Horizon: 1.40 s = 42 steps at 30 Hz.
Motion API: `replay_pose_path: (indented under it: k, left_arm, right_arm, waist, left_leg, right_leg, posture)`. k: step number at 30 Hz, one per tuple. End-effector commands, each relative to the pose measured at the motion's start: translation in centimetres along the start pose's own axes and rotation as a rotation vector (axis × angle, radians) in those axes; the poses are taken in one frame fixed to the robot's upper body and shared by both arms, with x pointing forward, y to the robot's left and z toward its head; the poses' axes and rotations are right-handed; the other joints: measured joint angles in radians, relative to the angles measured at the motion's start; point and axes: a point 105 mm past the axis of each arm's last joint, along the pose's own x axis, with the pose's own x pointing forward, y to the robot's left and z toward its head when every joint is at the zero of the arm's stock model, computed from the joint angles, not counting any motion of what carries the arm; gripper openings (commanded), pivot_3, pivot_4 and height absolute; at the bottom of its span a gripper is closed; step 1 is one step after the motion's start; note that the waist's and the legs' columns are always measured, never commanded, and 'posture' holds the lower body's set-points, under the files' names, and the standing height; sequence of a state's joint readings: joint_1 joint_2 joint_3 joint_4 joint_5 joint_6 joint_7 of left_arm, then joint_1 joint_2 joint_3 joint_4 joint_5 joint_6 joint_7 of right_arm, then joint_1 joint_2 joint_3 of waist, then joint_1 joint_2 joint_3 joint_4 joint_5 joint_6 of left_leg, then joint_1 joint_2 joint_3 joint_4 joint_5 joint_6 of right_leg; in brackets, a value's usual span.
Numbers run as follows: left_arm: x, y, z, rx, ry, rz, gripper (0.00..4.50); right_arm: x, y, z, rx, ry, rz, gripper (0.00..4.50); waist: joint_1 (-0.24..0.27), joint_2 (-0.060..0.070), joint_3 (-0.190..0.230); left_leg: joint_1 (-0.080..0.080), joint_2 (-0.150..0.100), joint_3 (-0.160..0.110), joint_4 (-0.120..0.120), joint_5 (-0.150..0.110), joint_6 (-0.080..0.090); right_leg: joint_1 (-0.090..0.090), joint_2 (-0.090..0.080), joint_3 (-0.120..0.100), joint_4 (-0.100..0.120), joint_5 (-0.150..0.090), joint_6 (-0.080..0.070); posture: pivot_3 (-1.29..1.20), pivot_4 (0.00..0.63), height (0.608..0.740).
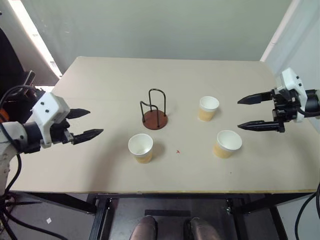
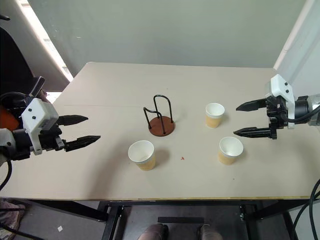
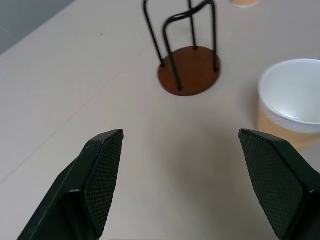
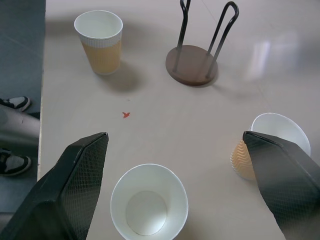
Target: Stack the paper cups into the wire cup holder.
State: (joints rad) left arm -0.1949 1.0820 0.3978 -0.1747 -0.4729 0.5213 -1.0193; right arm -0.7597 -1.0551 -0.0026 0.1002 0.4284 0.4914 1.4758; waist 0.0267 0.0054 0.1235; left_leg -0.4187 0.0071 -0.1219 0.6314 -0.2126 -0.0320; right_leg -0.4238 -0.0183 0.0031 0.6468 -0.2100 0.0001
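The wire cup holder (image 1: pixel 155 114), a reddish-brown disc with black wire loops, stands empty near the table's middle. Three paper cups stand upright on the table: one (image 1: pixel 141 147) in front of the holder and slightly left, one (image 1: pixel 208 108) to the holder's right, one (image 1: pixel 228 143) at the front right. My left gripper (image 1: pixel 84 123) hovers open over the table's left side, pointing toward the holder (image 3: pixel 190 70) and the front-left cup (image 3: pixel 292 102). My right gripper (image 1: pixel 254 112) hovers open at the right, above and beside the two right cups (image 4: pixel 149 202) (image 4: pixel 272 145). Neither gripper holds anything.
The beige table (image 1: pixel 100 80) has bare room at the back and on the left. A small red mark (image 1: pixel 177 151) lies between the front cups. A grey wall rises behind the table. A person's shoes (image 4: pixel 12 130) show on the floor at the front edge.
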Motion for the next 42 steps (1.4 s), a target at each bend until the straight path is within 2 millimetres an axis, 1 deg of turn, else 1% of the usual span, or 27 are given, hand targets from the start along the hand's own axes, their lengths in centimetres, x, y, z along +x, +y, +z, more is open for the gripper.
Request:
replay_pose_path:
  k: [1,4,7,8,10,12,13,14,15,16,17,19,23,27,30,34,36,37,41,42]
  left_arm:
    - [-0.5,0.0,0.9,0.035,-0.019,-0.012,3.94]
    - [-0.3,-0.3,0.9,0.035,-0.018,-0.032,3.94]
    - [0.7,0.3,1.2,0.054,-0.038,-0.001,3.94]
    - [1.4,0.7,1.5,0.063,-0.057,0.023,3.94]
    - [3.0,1.5,1.8,0.071,-0.080,0.070,3.94]
    - [5.4,1.5,2.0,0.060,-0.097,0.076,3.94]
    - [6.1,1.5,2.1,0.059,-0.102,0.074,3.94]
    - [7.3,1.6,2.0,0.046,-0.110,0.076,3.94]
    - [8.6,1.7,1.8,0.039,-0.108,0.082,3.94]
    - [9.8,1.8,1.5,0.033,-0.103,0.087,3.94]
    - [11.3,1.8,1.2,0.013,-0.096,0.081,3.94]
    - [13.0,1.8,1.1,-0.006,-0.096,0.064,3.94]
    - [14.7,2.3,1.8,-0.014,-0.109,0.055,3.94]
    - [16.6,2.1,2.5,-0.010,-0.125,0.049,3.94]
    - [18.0,2.0,2.9,-0.050,-0.143,0.060,3.94]
    - [18.8,1.5,3.2,-0.068,-0.157,0.035,3.94]
    - [18.8,1.6,3.2,-0.072,-0.159,0.043,3.58]
    - [18.8,1.7,3.2,-0.070,-0.161,0.045,3.31]
    - [18.7,2.1,3.8,-0.072,-0.183,0.060,1.82]
    - [18.5,2.2,4.1,-0.086,-0.196,0.058,1.51]
  right_arm:
    - [-0.7,0.0,0.8,-0.039,0.001,-0.026,4.50]
    - [-1.0,0.0,0.6,-0.033,0.012,-0.040,4.50]
    - [-1.0,0.1,0.8,-0.036,0.007,-0.042,4.50]
    - [-1.0,0.1,0.8,-0.037,0.006,-0.046,4.50]
    - [-0.9,0.0,0.9,-0.038,0.005,-0.054,4.50]
    - [-1.1,0.2,1.1,-0.043,0.006,-0.059,4.50]
    - [-1.2,0.3,1.2,-0.044,0.006,-0.060,4.50]
    - [-1.4,0.4,1.2,-0.045,0.008,-0.068,4.50]
    - [-1.6,0.4,1.3,-0.045,0.011,-0.079,4.50]
    - [-1.8,0.5,1.3,-0.045,0.015,-0.089,4.50]
    - [-1.9,0.6,1.2,-0.042,0.015,-0.099,4.50]
    - [-1.9,0.9,1.2,-0.037,0.012,-0.111,4.50]
    - [-2.2,1.8,1.1,-0.020,0.015,-0.129,4.50]
    - [-2.7,2.3,0.9,-0.007,0.024,-0.163,4.50]
    - [-3.0,2.6,0.9,0.001,0.025,-0.179,4.50]
    - [-3.2,2.9,0.8,0.010,0.031,-0.197,4.50]
    - [-3.3,3.0,0.8,0.011,0.030,-0.203,4.50]
    - [-3.3,3.1,0.8,0.012,0.030,-0.204,4.50]
    - [-3.3,3.0,0.6,0.014,0.029,-0.217,4.50]
    - [-3.3,3.0,0.7,0.014,0.027,-0.218,4.50]
  waist:
    - [0.000,0.000,0.000]
    - [0.000,0.000,0.000]
    - [0.003,0.000,0.000]
    - [0.005,0.000,0.000]
    - [0.008,0.000,0.000]
    - [0.012,0.000,0.000]
    - [0.011,0.000,0.000]
    - [0.011,0.000,0.000]
    - [0.012,0.000,0.000]
    - [0.012,0.000,0.000]
    - [0.013,0.000,0.000]
    - [0.015,-0.001,0.000]
    - [0.012,-0.002,0.001]
    - [0.017,-0.002,0.001]
    - [0.021,-0.002,0.001]
    - [0.024,-0.002,0.001]
    - [0.024,-0.002,0.001]
    - [0.024,-0.002,0.001]
    - [0.025,-0.002,0.001]
    - [0.025,-0.002,0.001]
  left_leg:
    - [0.000,0.000,0.000,0.000,0.000,0.000]
    - [0.000,0.000,0.000,0.000,-0.001,0.000]
    - [0.000,0.000,0.000,0.000,-0.001,0.000]
    - [0.000,0.000,0.000,0.000,-0.001,0.000]
    - [0.000,0.000,0.000,0.000,0.000,0.000]
    - [0.000,0.000,0.000,0.001,0.001,0.000]
    - [0.000,-0.001,0.000,0.001,0.002,0.001]
    - [0.000,-0.001,0.000,0.001,0.003,0.001]
    - [0.000,-0.001,0.000,0.002,0.003,0.001]
    - [0.000,-0.002,0.000,0.002,0.003,0.001]
    - [-0.001,-0.002,0.000,0.002,0.004,0.001]
    - [-0.001,-0.002,0.000,0.003,0.004,0.002]
    - [-0.002,-0.002,0.001,0.004,0.004,0.002]
    - [-0.004,-0.002,0.001,0.005,0.006,-0.002]
    - [-0.005,-0.004,0.001,0.009,0.006,-0.001]
    - [-0.009,-0.005,0.001,0.016,0.005,0.001]
    - [-0.009,-0.006,0.001,0.017,0.005,0.002]
    - [-0.010,-0.007,0.001,0.018,0.005,0.002]
    - [-0.010,-0.009,0.001,0.018,0.006,0.005]
    - [-0.010,-0.009,0.001,0.018,0.006,0.005]
  right_leg:
    - [0.000,0.000,0.000,0.000,0.000,0.000]
    - [0.000,0.000,0.000,0.000,0.001,0.002]
    - [0.000,0.000,0.000,0.000,0.001,0.002]
    - [0.000,0.000,0.000,0.000,0.001,0.002]
    - [0.001,0.000,0.000,0.000,0.001,0.002]
    - [0.001,0.000,0.000,0.000,0.001,-0.001]
    - [0.001,-0.001,0.000,0.000,0.001,-0.001]
    - [0.001,-0.001,0.000,0.000,0.002,-0.001]
    - [0.001,-0.001,0.000,-0.001,0.004,0.000]
    - [0.002,-0.002,0.000,-0.001,0.008,0.006]
    - [0.001,-0.002,0.000,-0.001,0.008,0.007]
    - [0.002,-0.002,0.000,-0.001,0.008,0.008]
    - [0.002,-0.001,0.000,-0.002,0.010,0.010]
    - [0.002,-0.001,0.000,-0.003,0.008,0.014]
    - [0.003,-0.001,0.001,-0.003,0.008,0.017]
    - [0.003,-0.001,0.001,-0.004,0.009,0.022]
    - [0.003,-0.002,0.003,-0.005,0.010,0.024]
    - [0.003,-0.002,0.003,-0.005,0.010,0.025]
    - [0.004,-0.002,0.005,-0.005,0.009,0.029]
    - [0.004,-0.002,0.006,-0.005,0.009,0.029]
  posture:
    - [0.00,0.150,0.740]
    - [0.00,0.150,0.740]
    - [0.00,0.150,0.740]
    - [0.00,0.150,0.740]
    - [0.00,0.150,0.740]
    - [0.00,0.150,0.740]
    - [0.00,0.150,0.740]
    - [0.00,0.150,0.740]
    - [0.00,0.150,0.740]
    - [0.00,0.150,0.740]
    - [0.00,0.150,0.740]
    - [0.00,0.150,0.740]
    - [0.00,0.150,0.740]
    - [0.00,0.150,0.740]
    - [0.00,0.150,0.740]
    - [0.00,0.150,0.740]
    - [0.00,0.150,0.740]
    - [0.00,0.150,0.740]
    - [0.00,0.150,0.740]
    - [0.00,0.150,0.740]
